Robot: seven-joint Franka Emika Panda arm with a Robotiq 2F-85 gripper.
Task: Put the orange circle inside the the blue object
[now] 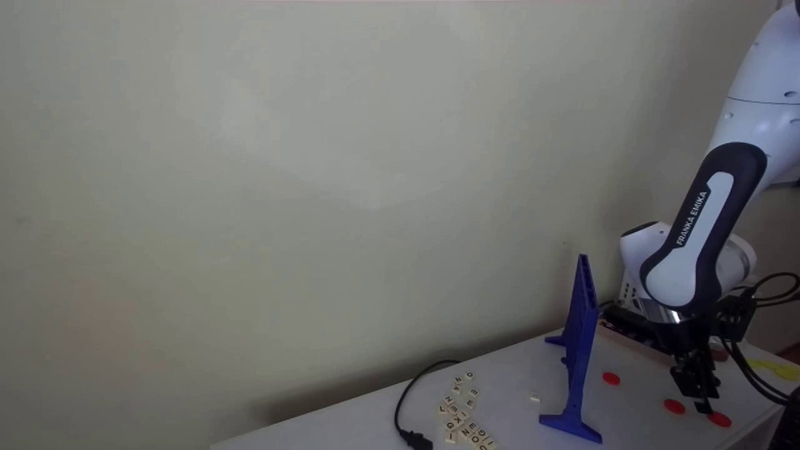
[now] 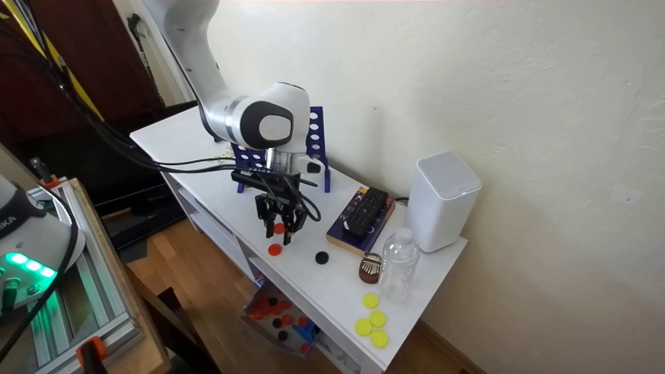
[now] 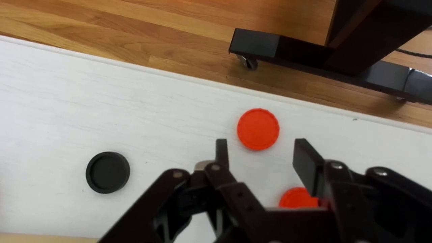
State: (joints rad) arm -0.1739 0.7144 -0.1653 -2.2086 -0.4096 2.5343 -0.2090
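Three red-orange discs lie flat on the white table in an exterior view, the nearest being the orange circle (image 1: pixel 720 419) by the front edge. The wrist view shows an orange circle (image 3: pixel 258 129) just past the fingertips and a second orange disc (image 3: pixel 298 197) partly covered by the gripper body. My gripper (image 3: pixel 260 144) points down above the table, open, with nothing held between its fingers. In both exterior views the blue object (image 1: pixel 580 356) stands upright on its feet, a panel with round holes; the arm covers part of the blue panel (image 2: pixel 327 179).
A black disc (image 3: pixel 108 172) lies left of the gripper in the wrist view. A book with a remote (image 2: pixel 368 210), a small thumb piano (image 2: pixel 370 269), a transparent bottle (image 2: pixel 399 265), a white box (image 2: pixel 441 208) and several yellow discs (image 2: pixel 378 318) share the table. Letter tiles (image 1: pixel 459 420) lie beyond the blue object.
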